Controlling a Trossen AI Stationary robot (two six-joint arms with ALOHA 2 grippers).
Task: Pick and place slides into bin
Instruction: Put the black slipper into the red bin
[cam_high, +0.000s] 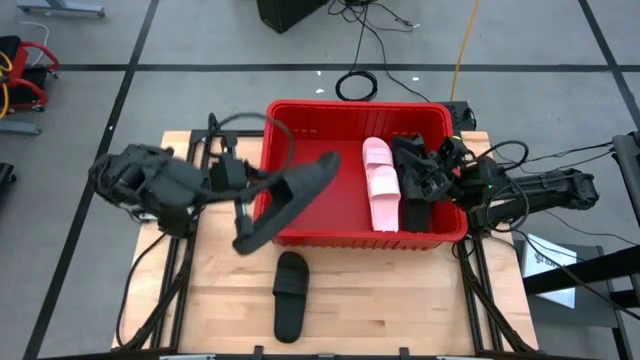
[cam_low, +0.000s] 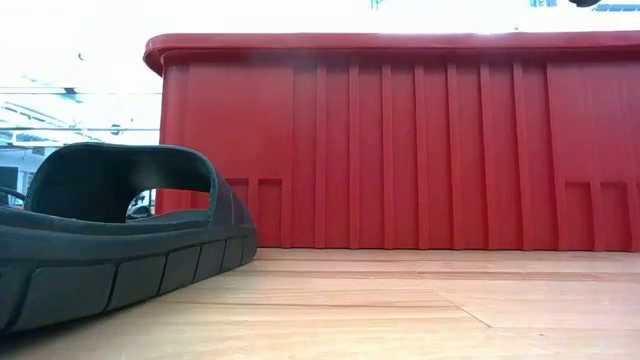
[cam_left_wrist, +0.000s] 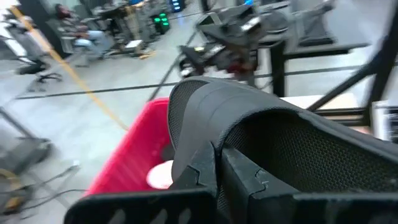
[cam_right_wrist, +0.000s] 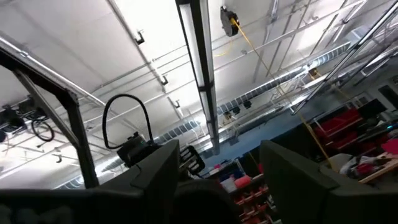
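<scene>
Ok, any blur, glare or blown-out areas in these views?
Low view: sky-bright background above the bin is blown out; the near black slide looks soft. Left wrist view: room and bin wall are motion-blurred. Right wrist view: ceiling striplight glares. High view: even light.

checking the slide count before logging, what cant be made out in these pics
- High view: the right tool and its arm cover the black slides at the right end of the large red plastic bin; their number is hidden.
- Low view: the bin's wall blocks its inside; the matte black slide on the table is cut off by the left edge.
- Right wrist view: aimed at the ceiling, no slides visible.
</scene>
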